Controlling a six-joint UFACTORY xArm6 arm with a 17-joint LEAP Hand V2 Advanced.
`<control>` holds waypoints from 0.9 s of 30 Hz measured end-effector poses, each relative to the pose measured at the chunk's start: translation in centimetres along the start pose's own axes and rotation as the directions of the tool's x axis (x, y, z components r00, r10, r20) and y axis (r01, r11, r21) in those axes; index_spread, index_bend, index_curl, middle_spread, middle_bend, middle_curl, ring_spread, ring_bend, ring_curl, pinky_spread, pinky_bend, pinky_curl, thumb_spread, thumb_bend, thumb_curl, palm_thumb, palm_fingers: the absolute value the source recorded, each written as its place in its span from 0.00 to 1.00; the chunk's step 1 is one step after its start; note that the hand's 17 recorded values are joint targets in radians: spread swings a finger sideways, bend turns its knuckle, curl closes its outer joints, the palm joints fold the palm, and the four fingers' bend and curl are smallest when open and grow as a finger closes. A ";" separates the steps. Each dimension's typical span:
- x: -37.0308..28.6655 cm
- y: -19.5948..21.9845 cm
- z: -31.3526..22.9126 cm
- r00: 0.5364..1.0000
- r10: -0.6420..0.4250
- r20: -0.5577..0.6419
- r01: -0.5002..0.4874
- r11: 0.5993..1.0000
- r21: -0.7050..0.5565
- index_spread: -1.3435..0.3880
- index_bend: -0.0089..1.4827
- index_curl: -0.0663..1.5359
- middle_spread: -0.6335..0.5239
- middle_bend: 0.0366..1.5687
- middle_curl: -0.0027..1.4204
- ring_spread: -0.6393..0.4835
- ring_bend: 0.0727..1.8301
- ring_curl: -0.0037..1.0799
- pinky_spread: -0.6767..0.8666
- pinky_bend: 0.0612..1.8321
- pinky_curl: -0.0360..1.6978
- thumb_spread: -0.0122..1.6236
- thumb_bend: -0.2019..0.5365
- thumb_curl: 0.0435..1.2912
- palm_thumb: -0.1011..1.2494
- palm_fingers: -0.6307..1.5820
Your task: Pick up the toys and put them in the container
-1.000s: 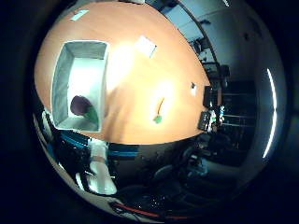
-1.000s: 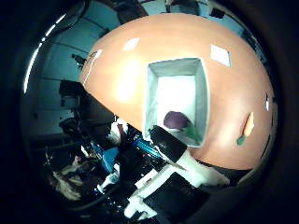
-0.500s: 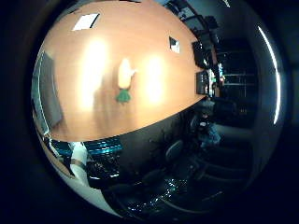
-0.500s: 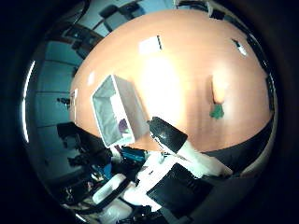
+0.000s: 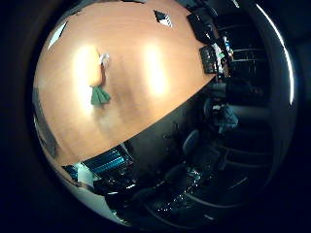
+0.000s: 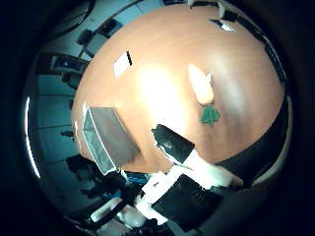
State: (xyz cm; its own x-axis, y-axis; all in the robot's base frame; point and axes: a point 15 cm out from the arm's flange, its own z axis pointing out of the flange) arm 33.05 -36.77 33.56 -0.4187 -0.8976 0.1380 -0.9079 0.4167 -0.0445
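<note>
A carrot toy (image 6: 203,88), orange with a green leafy top (image 6: 209,115), lies alone on the orange-brown table (image 6: 157,59). The same carrot toy (image 5: 97,80) shows in the little finger side view, well away from the palm. The grey container (image 6: 106,135) stands near the table's edge, seen from the side, its inside hidden. A black and white part of my hand (image 6: 187,157) reaches in over the table between the container and the carrot. It holds nothing that I can see. Whether the fingers are curled does not show.
White paper tags lie on the table, one (image 6: 122,63) beyond the container and another (image 5: 163,18) near the far edge. Office chairs (image 5: 192,143) and dark desks with equipment (image 5: 211,56) stand past the table's edge.
The whole picture has swung: the camera has moved away from the container toward the carrot. The container's inside with a purple toy showed one second ago and is now out of sight.
</note>
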 end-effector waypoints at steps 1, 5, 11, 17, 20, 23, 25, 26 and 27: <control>0.3 0.0 0.6 1.000 0.015 0.003 -0.015 1.000 -0.008 0.69 0.12 0.24 0.57 0.21 0.26 0.57 0.28 0.21 0.70 0.31 0.14 0.68 0.24 0.19 0.42 0.44; 1.7 -0.7 2.5 0.997 0.074 0.002 -0.074 0.997 -0.007 0.69 0.12 0.24 0.58 0.22 0.27 0.58 0.28 0.21 0.70 0.31 0.13 0.68 0.24 0.19 0.41 0.44; 2.8 -0.8 5.1 0.992 0.128 0.009 -0.127 0.991 -0.036 0.70 0.12 0.24 0.59 0.23 0.27 0.58 0.28 0.21 0.69 0.30 0.12 0.68 0.24 0.19 0.41 0.44; 3.2 -1.4 7.4 0.990 0.142 0.004 -0.142 0.989 -0.049 0.70 0.12 0.24 0.59 0.24 0.27 0.59 0.28 0.21 0.70 0.30 0.12 0.68 0.24 0.19 0.41 0.44; 3.0 -1.6 8.3 0.990 0.142 0.007 -0.141 0.988 -0.061 0.70 0.12 0.25 0.58 0.24 0.27 0.59 0.28 0.21 0.70 0.29 0.12 0.68 0.24 0.19 0.42 0.44; 2.6 -1.8 9.0 0.990 0.144 0.007 -0.143 0.987 -0.069 0.70 0.12 0.25 0.58 0.24 0.28 0.59 0.28 0.21 0.69 0.29 0.11 0.68 0.25 0.19 0.42 0.44; 2.5 -2.3 9.4 0.990 0.143 0.005 -0.143 0.988 -0.060 0.70 0.12 0.25 0.57 0.24 0.28 0.59 0.28 0.21 0.69 0.29 0.11 0.68 0.25 0.19 0.43 0.44; 2.3 -2.7 9.8 0.990 0.140 0.004 -0.139 0.989 -0.055 0.70 0.12 0.25 0.57 0.24 0.28 0.59 0.28 0.21 0.69 0.29 0.11 0.68 0.24 0.19 0.43 0.44; 2.1 -3.0 10.0 0.991 0.136 0.003 -0.136 0.989 -0.052 0.70 0.12 0.25 0.57 0.24 0.28 0.59 0.28 0.21 0.69 0.28 0.11 0.68 0.24 0.19 0.43 0.44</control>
State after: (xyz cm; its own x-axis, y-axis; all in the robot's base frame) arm 34.68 -41.35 24.06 -0.5388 -0.8328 0.1272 -0.8403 0.5419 -0.0113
